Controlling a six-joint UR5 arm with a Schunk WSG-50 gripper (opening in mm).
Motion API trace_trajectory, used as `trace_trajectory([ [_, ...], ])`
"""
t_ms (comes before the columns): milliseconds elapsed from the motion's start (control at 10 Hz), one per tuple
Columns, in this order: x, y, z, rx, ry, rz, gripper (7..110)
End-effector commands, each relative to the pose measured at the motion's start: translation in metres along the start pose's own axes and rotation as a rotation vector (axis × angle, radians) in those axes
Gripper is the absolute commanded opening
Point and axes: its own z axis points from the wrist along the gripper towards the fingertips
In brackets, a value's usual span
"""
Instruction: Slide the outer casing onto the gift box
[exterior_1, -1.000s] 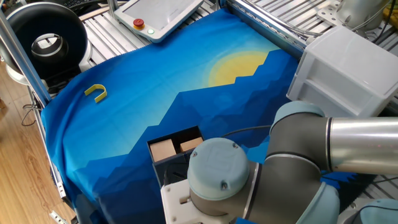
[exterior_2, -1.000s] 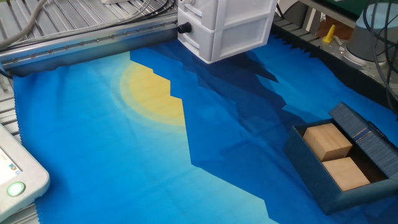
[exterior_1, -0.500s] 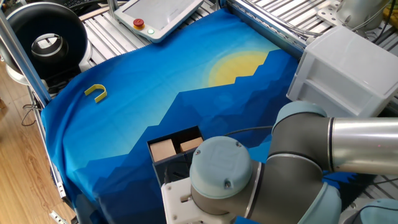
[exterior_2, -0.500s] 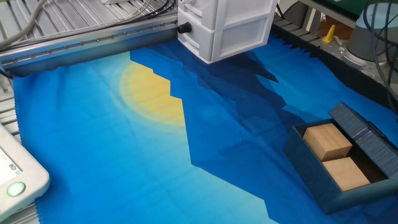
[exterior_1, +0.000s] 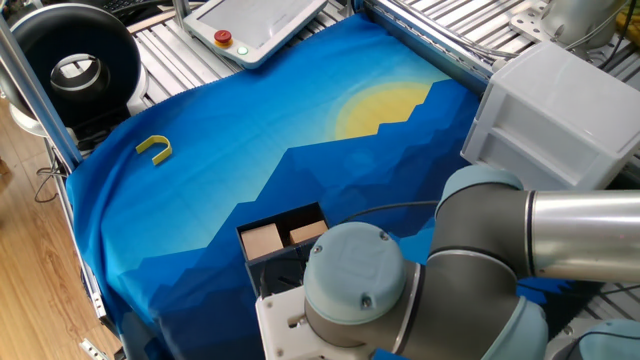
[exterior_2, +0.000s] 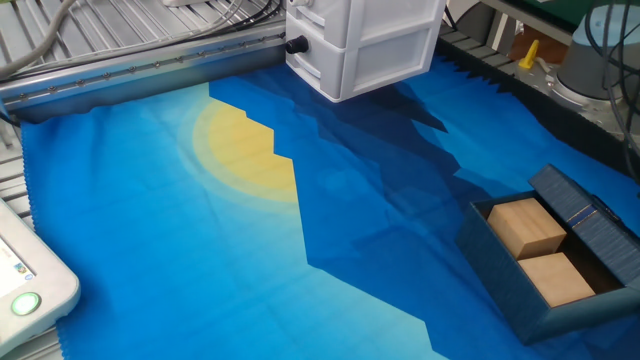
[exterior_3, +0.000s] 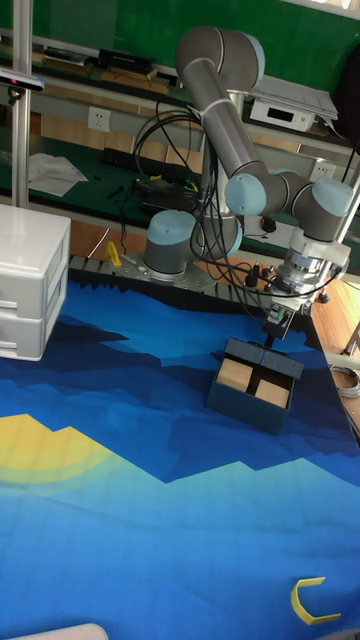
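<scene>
The gift box (exterior_2: 500, 275) is a dark square tray holding two tan blocks (exterior_2: 540, 255) near the cloth's edge. It also shows as the gift box (exterior_1: 283, 237) and the gift box (exterior_3: 240, 395). The outer casing (exterior_2: 580, 212), a ribbed navy sleeve, stands along the tray's side nearest the arm and shows as the outer casing (exterior_3: 268, 358) in the tall view. My gripper (exterior_3: 272, 335) hangs low behind that sleeve, fingers drawn together, holding nothing. Its fingers lie outside both fixed views.
A white plastic drawer unit (exterior_2: 365, 40) stands at the cloth's far side, also seen as the drawer unit (exterior_3: 25, 280). A yellow U-shaped piece (exterior_1: 155, 148) lies near one corner. A teach pendant (exterior_1: 255, 25) rests beyond the cloth. My arm's large joints (exterior_1: 450, 280) crowd the box's side.
The arm's wrist joint has shifted very slightly in one fixed view. The box and sleeve have not moved.
</scene>
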Motion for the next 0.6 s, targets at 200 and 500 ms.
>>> trace_trajectory([
  [200,-0.008,-0.015,0.007,-0.006,-0.027,0.008,7],
  [500,-0.011,-0.019,0.002,-0.002,-0.029,0.015,7],
])
